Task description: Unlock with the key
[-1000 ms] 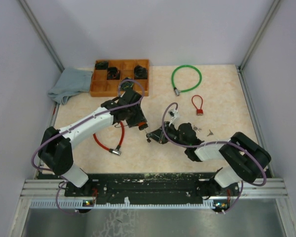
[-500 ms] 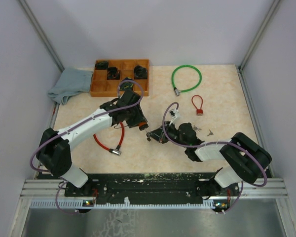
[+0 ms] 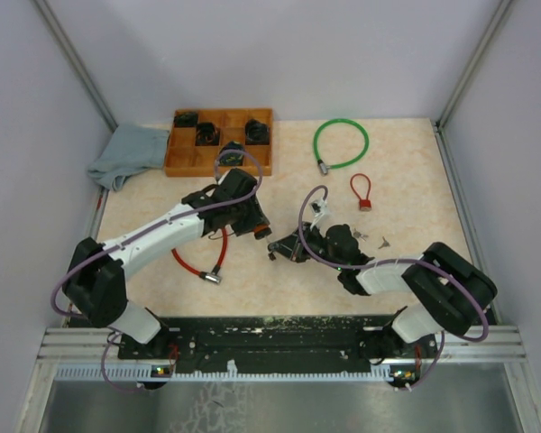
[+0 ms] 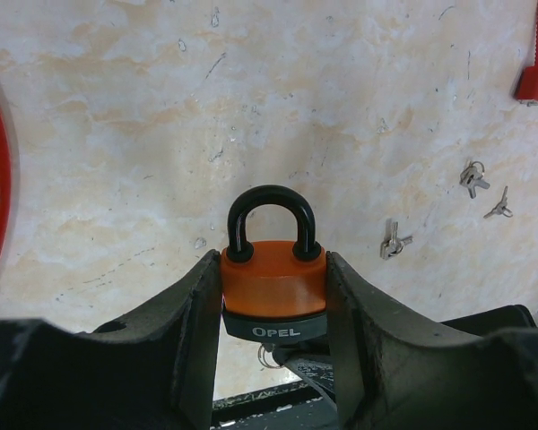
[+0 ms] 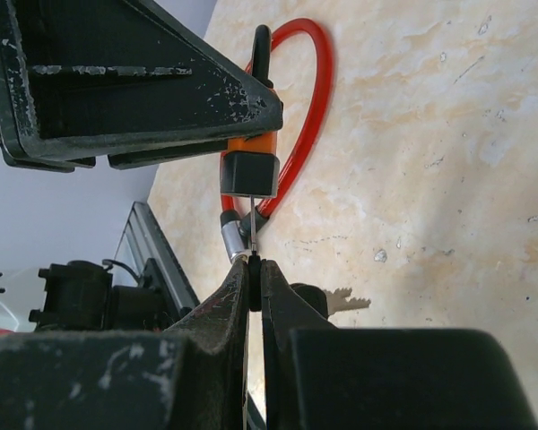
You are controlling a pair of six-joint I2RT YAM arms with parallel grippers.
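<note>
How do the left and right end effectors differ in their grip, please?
The left end effector clamps the orange padlock, fingers wide apart; the right end effector pinches the key, fingers nearly touching. The left's load is chunky, the right's a thin blade. Both hold something, meeting at the padlock.

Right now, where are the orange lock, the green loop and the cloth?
orange lock (image 4: pixel 273 279): left wrist view, on its orange body.
green loop (image 3: pixel 316 142): top view, on its left side.
cloth (image 3: pixel 126 153): top view, on its middle.

White arm links (image 3: pixel 158 234), black joints (image 3: pixel 97 281), purple cables (image 3: pixel 60 290).
</note>
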